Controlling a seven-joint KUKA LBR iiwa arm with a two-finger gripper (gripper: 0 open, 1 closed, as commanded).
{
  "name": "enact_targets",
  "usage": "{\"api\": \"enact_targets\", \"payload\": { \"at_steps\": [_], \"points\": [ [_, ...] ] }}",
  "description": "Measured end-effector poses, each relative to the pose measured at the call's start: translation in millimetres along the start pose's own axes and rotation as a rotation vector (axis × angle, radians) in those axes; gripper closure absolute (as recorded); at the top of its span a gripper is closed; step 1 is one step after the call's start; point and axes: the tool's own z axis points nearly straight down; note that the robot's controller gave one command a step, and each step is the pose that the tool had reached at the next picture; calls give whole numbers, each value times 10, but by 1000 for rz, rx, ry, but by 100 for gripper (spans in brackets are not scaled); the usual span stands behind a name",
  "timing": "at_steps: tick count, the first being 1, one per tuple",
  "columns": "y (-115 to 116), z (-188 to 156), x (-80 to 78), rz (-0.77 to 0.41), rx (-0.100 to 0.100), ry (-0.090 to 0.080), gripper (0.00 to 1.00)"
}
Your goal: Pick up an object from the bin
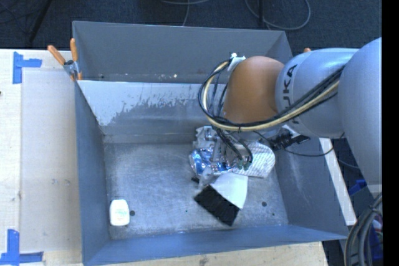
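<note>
Blue and silver wrapper (pixel 201 164), crumpled and shiny, lies on the floor of the grey bin (pixel 156 110), a little right of the middle, in a small heap. The claw (pixel 218 156) is low over it; whether it is spread or pressed together I cannot tell. Just beside are a white card (pixel 232 189), a black block (pixel 217 204) touching the card, and a white patterned pouch (pixel 262 161). A small white and yellow thing (pixel 119 212) lies well apart, near the front left corner.
</note>
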Motion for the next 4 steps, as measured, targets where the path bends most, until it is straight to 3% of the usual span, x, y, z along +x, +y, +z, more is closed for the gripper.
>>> {"api": "enact_targets", "payload": {
  "at_steps": [1, 2, 3, 4],
  "points": [
    [0, 0, 0, 0, 0, 0, 100],
    [15, -251, 21, 4, 17, -22, 100],
    [96, -570, -9, 3, 19, -31, 100],
    [-15, -844, 94, 18, 18, -30, 100]
  ]
}}
